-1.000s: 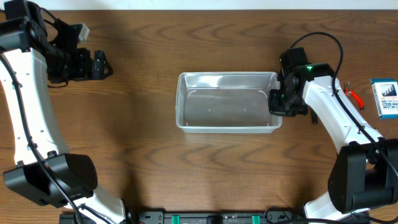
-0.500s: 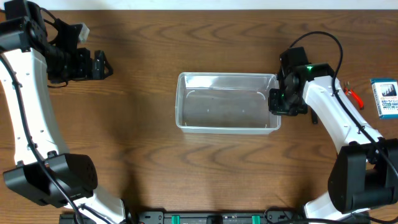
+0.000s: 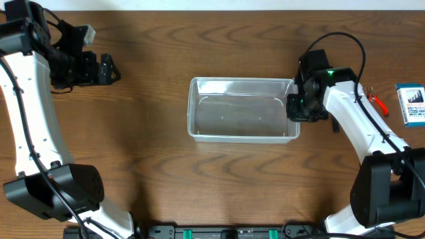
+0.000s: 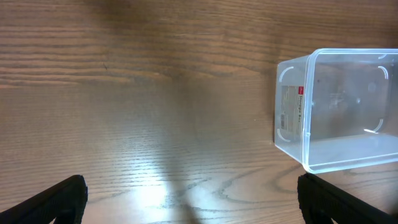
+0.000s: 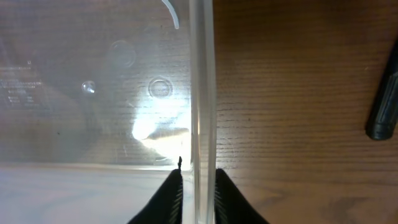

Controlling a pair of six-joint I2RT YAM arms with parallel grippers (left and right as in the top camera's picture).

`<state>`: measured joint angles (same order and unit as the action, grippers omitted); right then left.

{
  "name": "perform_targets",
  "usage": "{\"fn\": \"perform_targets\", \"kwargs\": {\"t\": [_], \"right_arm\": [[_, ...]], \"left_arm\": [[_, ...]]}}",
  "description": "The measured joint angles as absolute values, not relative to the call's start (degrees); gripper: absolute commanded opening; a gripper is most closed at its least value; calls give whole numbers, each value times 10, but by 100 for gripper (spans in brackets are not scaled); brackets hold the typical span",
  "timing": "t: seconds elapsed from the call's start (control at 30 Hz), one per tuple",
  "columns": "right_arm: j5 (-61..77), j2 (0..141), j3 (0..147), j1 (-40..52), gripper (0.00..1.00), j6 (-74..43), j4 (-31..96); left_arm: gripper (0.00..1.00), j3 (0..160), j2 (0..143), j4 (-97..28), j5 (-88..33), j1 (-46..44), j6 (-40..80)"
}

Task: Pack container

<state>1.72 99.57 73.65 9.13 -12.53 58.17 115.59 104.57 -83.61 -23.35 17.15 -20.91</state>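
The container (image 3: pixel 242 81) is a clear plastic tub with rounded corners, standing open and empty at the middle of the table. My right gripper (image 3: pixel 297 106) is shut on the tub's right wall. In the right wrist view its two black fingers (image 5: pixel 199 177) pinch the clear wall (image 5: pixel 200 93), one finger inside and one outside. My left gripper (image 3: pixel 109 70) is open and empty at the far left, well away from the tub. In the left wrist view its fingertips (image 4: pixel 193 199) sit wide apart over bare wood, with the tub (image 4: pixel 339 112) at the right.
A small blue-and-white box (image 3: pixel 412 104) lies at the right edge. A red-handled tool (image 3: pixel 377 101) lies just left of it, behind my right arm. A dark tool handle (image 5: pixel 382 106) shows at the right of the right wrist view.
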Motion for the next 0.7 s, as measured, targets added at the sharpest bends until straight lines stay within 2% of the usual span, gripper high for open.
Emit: {"fn": "perform_targets", "kwargs": {"t": [0.1,0.33,0.7], "right_arm": [[17,996,736,91,1,-117,577],[17,996,736,91,1,-100,568],[17,996,736,91,8,-89,565]], "left_arm": [[98,1156,1046,-836,-234,171,-209],[98,1156,1046,-836,-234,171,-209],[98,1156,1046,-836,-233,171,-209]]}}
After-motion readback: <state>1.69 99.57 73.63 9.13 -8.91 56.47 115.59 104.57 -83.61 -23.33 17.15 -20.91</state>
